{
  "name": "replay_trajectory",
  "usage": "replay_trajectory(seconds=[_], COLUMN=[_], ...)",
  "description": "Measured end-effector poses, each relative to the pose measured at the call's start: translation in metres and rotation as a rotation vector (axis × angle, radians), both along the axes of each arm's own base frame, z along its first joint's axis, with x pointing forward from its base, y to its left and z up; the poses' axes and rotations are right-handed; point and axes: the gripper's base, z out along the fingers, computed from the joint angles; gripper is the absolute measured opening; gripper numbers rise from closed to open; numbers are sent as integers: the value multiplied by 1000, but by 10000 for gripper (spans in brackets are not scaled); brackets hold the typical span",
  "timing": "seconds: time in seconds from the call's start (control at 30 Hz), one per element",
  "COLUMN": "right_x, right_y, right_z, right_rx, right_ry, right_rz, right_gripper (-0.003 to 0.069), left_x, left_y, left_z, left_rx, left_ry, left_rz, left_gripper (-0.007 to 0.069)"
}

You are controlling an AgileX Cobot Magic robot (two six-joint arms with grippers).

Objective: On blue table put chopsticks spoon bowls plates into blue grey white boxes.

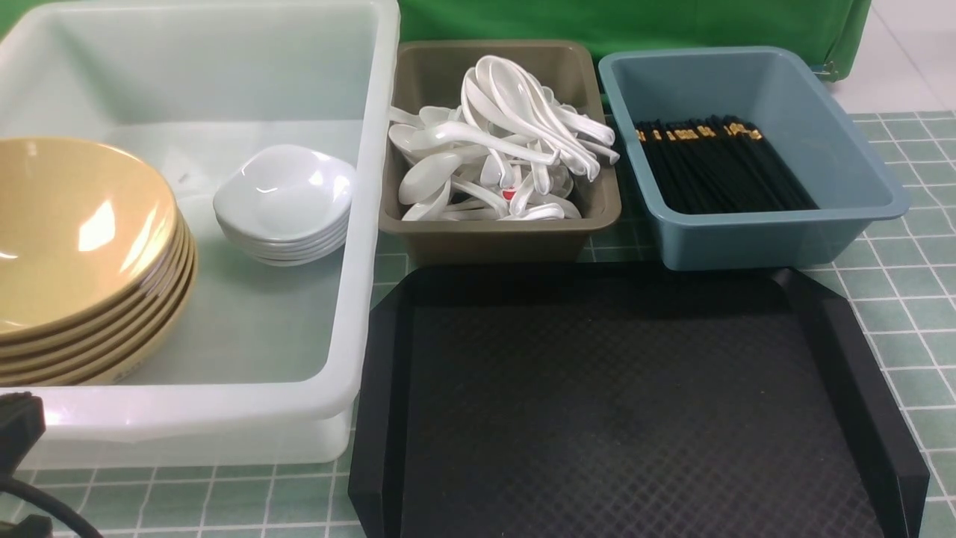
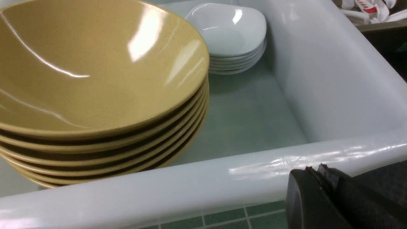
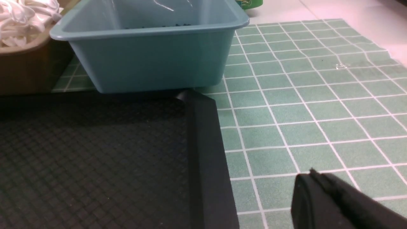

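On the blue table [image 1: 911, 299], the white box [image 1: 358, 224] holds a stack of several yellow bowls [image 1: 75, 254] and a stack of white plates [image 1: 287, 198]. The grey box [image 1: 493, 232] is full of white spoons [image 1: 508, 142]. Black chopsticks [image 1: 717, 168] lie in the blue box [image 1: 821, 127]. My left gripper [image 2: 313, 171] is shut and empty, just outside the white box's near rim [image 2: 190, 184]. My right gripper [image 3: 313, 175] is shut and empty, low over the tiled cloth [image 3: 302, 111] beside the blue box [image 3: 149, 60]. It is out of the front view.
A flat black textured tray [image 1: 620, 403] lies in front of the grey and blue boxes, with nothing on it. Its raised rim [image 3: 203, 152] runs beside my right gripper. A green backdrop [image 1: 635, 22] stands behind the boxes.
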Motion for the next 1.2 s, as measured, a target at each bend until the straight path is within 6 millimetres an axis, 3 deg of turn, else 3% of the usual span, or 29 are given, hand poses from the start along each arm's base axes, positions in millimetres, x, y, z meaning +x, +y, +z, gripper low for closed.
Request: replay_trajectory(seconds=[0.1, 0.17, 0.33, 0.5, 0.67, 1.2], right_x=[0, 0, 0, 0, 0, 0], right_y=[0, 0, 0, 0, 0, 0], right_z=[0, 0, 0, 0, 0, 0], right_rx=[0, 0, 0, 0, 1, 0], right_ry=[0, 0, 0, 0, 1, 1], right_rz=[0, 0, 0, 0, 0, 0], right_gripper=[36, 38, 43, 44, 48, 59], left_x=[2, 4, 1, -4, -8, -9], left_y=[0, 2, 9, 10, 9, 9], left_z=[-5, -16, -67, -93, -109, -113], left_rx=[-5, -49, -103, -151, -152, -144], left_ry=[-43, -174, -453, -435, -269, -226], left_rz=[7, 40, 137, 167, 176, 173], left_gripper=[-6, -6, -6, -6, -6, -6])
